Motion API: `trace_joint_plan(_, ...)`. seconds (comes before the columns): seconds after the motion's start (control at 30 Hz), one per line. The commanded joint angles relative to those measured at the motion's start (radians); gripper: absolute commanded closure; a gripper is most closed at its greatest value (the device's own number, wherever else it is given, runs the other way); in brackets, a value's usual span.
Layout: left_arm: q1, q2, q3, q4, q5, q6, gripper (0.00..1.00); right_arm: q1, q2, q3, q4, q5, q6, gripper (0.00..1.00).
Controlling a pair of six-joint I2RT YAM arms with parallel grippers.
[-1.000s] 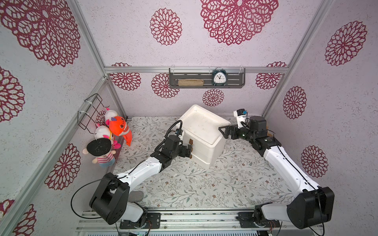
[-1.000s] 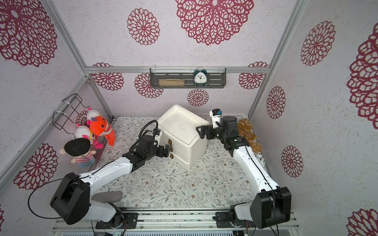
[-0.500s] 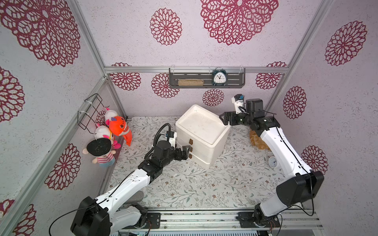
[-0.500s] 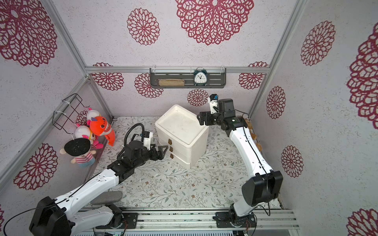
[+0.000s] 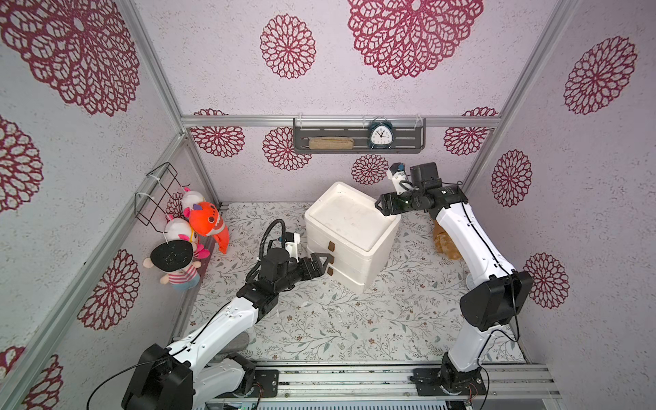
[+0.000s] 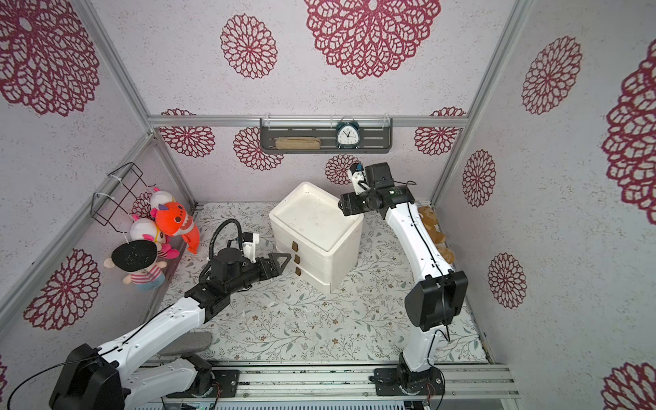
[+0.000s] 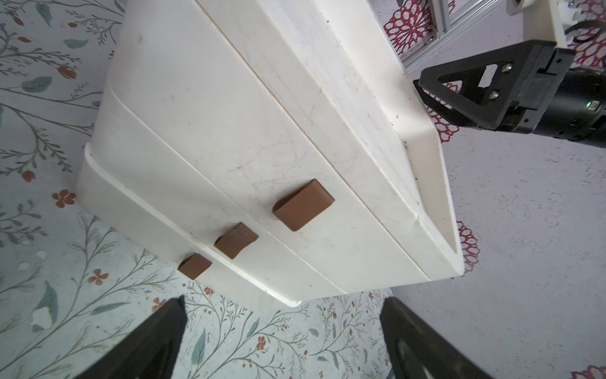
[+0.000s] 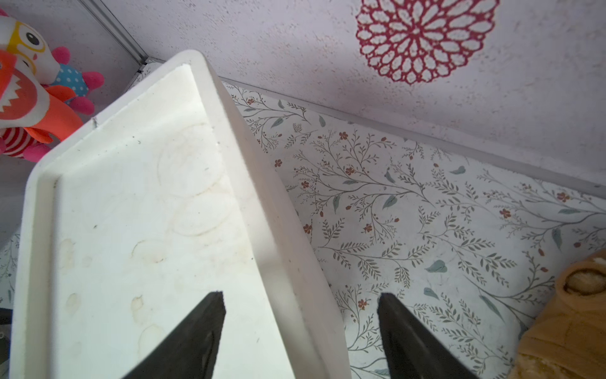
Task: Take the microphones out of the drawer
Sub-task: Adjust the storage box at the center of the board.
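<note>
A white three-drawer unit (image 5: 349,227) (image 6: 312,220) stands mid-table, its drawers all pushed in. Each drawer front carries a brown tab handle (image 7: 303,205). The microphone is hidden. My left gripper (image 5: 324,263) (image 6: 284,264) (image 7: 283,305) is open just in front of the handles, touching nothing. My right gripper (image 5: 379,207) (image 6: 342,207) (image 8: 300,294) hovers at the unit's back right top edge. It is open, with one finger over the recessed top and the other outside the rim (image 8: 262,203).
Plush toys (image 5: 202,223) and a doll (image 5: 175,262) lean against the left wall under a wire basket (image 5: 156,193). A brown plush (image 5: 443,238) lies by the right wall behind my right arm. A shelf (image 5: 358,140) with a clock hangs on the back wall.
My right arm has lifted and swung toward the back wall, bringing its gripper over the unit's top edge with the jaws somewhat narrower. My left arm has risen a little, its gripper staying by the handles.
</note>
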Motion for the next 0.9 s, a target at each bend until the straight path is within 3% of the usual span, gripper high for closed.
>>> trace_joint_plan(0.0,0.026,0.005,-0.023,0.102,0.069,-0.094,0.03,0.021,0.053,0.093,-0.066,0.035,-0.047,0.28)
trace_joint_plan(0.23,0.065,0.003,-0.038,0.141,0.116,-0.138,0.03,0.052,0.145,0.197,-0.086,0.085,-0.070,0.31)
trace_joint_plan(0.43,0.095,0.051,-0.076,0.291,0.183,-0.225,0.03,0.061,0.175,0.218,-0.089,0.100,-0.086,0.39)
trace_joint_plan(0.87,0.130,0.201,-0.087,0.577,0.260,-0.359,0.02,0.064,0.173,0.195,-0.116,0.113,-0.061,0.83)
